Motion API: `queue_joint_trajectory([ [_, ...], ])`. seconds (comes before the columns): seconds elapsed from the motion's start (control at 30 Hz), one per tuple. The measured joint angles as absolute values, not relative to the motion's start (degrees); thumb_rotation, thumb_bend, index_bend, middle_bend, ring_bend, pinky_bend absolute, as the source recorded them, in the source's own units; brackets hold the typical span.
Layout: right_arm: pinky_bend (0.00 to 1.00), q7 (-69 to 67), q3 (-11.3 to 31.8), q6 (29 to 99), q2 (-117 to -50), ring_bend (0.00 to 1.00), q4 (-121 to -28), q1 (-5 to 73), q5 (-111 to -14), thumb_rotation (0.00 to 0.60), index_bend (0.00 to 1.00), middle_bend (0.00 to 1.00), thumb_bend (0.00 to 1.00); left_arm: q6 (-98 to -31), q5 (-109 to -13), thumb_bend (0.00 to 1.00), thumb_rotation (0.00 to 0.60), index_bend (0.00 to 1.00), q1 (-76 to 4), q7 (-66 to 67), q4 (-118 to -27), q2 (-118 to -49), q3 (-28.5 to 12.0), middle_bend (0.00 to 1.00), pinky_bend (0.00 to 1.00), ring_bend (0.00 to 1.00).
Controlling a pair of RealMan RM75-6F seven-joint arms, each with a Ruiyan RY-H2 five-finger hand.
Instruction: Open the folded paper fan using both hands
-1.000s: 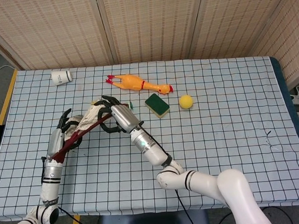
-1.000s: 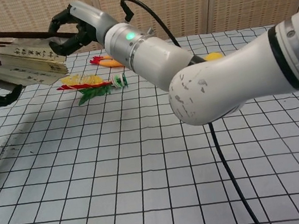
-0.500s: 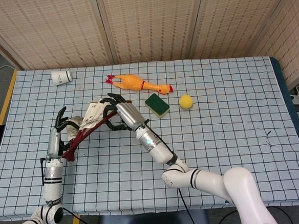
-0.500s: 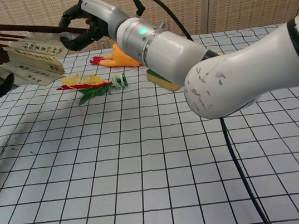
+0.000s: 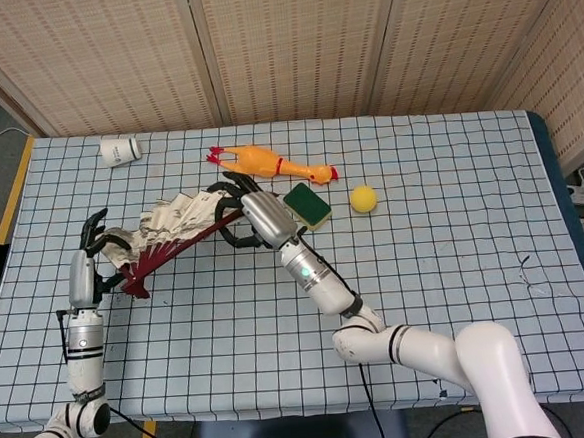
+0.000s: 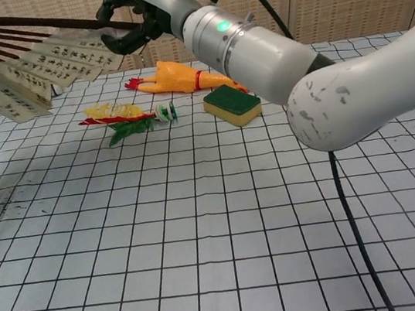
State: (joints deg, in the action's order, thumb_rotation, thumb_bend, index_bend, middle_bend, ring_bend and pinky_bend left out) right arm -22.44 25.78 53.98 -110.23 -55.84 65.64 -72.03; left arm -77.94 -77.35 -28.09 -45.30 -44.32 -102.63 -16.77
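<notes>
Your right robot hand (image 5: 255, 215) pinches the top dark rib of the cream paper fan with dark red wooden ribs (image 5: 173, 232), which hangs partly spread above the left side of the checked desk (image 5: 426, 270), while your left robot hand (image 5: 86, 255) grips the opposite end. Pull the outer ribs apart too hard and the pleats could tear. If the thin rib slips from either grip, the fan would drop or fold back.

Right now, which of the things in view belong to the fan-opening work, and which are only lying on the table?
Belong to the work:
- paper fan, partly spread
- right hand, gripping one outer rib
- left hand, at the other end of the fan

Only lying about:
- rubber chicken
- green sponge
- yellow ball
- paper cup, on its side
- feathered toy
</notes>
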Motion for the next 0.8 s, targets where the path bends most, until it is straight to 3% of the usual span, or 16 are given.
queue_joint_trajectory([
  [0.47,0.04,-20.71,23.33,58.99,-103.14,0.0,-63.33,59.32,-73.95,0.6,0.82,0.18,0.51,-78.7,-77.69,0.53,0.6,0.59,-27.21,-44.41,-42.29,-102.17,-16.09,0.09,0.17,0.0],
  [0.8,0.04,-15.68,19.12,64.59,-100.49,0.0,-66.85,54.7,-77.58,0.6,0.81,0.18,0.51,-78.83,-78.07,0.53,0.6,0.57,-26.97,-43.77,-40.43,-102.01,-15.48,0.1,0.17,0.0],
])
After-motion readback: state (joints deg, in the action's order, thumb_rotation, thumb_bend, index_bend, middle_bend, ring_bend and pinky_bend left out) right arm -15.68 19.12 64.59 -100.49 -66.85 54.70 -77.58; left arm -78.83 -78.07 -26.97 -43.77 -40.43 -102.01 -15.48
